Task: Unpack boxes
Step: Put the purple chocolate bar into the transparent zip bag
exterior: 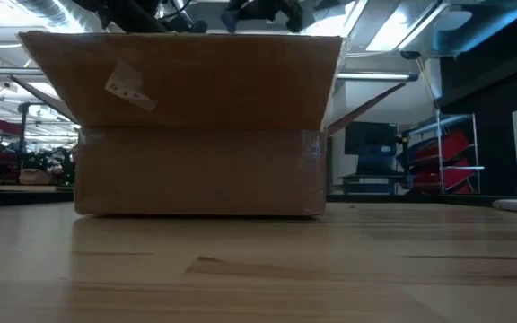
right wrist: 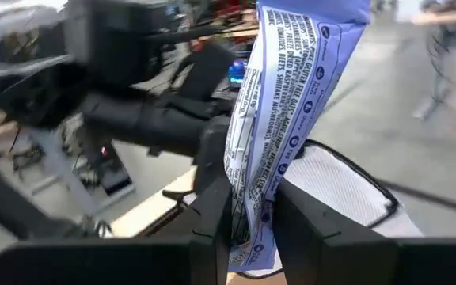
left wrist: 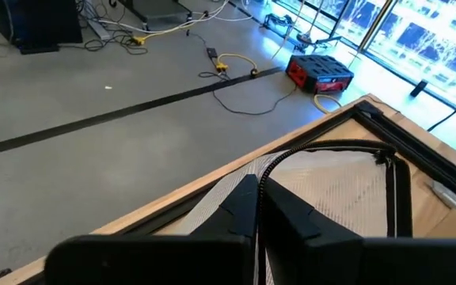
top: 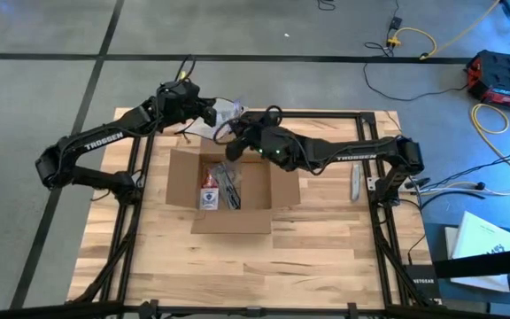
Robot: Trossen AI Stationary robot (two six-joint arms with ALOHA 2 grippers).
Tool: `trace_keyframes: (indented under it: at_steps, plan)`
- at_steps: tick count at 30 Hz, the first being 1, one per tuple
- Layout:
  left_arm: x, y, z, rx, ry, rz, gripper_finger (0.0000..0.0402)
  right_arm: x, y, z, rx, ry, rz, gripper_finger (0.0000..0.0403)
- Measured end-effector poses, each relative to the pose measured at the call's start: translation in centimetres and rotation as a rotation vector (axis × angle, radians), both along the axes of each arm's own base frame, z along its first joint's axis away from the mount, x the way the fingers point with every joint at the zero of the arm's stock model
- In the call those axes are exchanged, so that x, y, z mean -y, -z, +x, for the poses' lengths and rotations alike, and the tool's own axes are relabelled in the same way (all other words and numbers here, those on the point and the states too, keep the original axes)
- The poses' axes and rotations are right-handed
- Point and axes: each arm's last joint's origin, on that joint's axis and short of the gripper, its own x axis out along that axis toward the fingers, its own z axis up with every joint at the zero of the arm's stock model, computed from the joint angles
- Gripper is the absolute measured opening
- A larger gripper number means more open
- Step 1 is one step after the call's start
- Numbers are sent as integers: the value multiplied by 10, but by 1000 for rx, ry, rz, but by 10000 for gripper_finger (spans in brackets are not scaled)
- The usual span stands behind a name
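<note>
Jaws of your right gripper pinch a printed blue-and-white packet; the open cardboard box sits just below them. Farther off, your left gripper is closed on the edge of a white mesh bag.

i see the cardboard box sitting mid-table with its flaps spread, the near flap standing up like a wall in the low view. both arms crowd its far edge: the left gripper and right gripper hang close together there beside a white mesh bag. the wood on my side of the box lies open.
</note>
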Motion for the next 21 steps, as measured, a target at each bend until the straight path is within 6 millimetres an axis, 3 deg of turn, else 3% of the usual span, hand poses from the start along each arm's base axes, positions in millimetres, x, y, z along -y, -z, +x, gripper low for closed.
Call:
trace_keyframes:
  at_steps: [5, 16, 21]
  plan:
    - [0, -2, 1, 24, -3, 4, 0, 17, 13, 8, 99, 24, 162, 59]
    - [0, -2, 1, 32, -5, 1, 0, 30, 48, 31, 103, -19, 226, 47]
    - [0, -2, 1, 33, -5, -1, 0, 40, 50, 30, 94, -20, 230, 46]
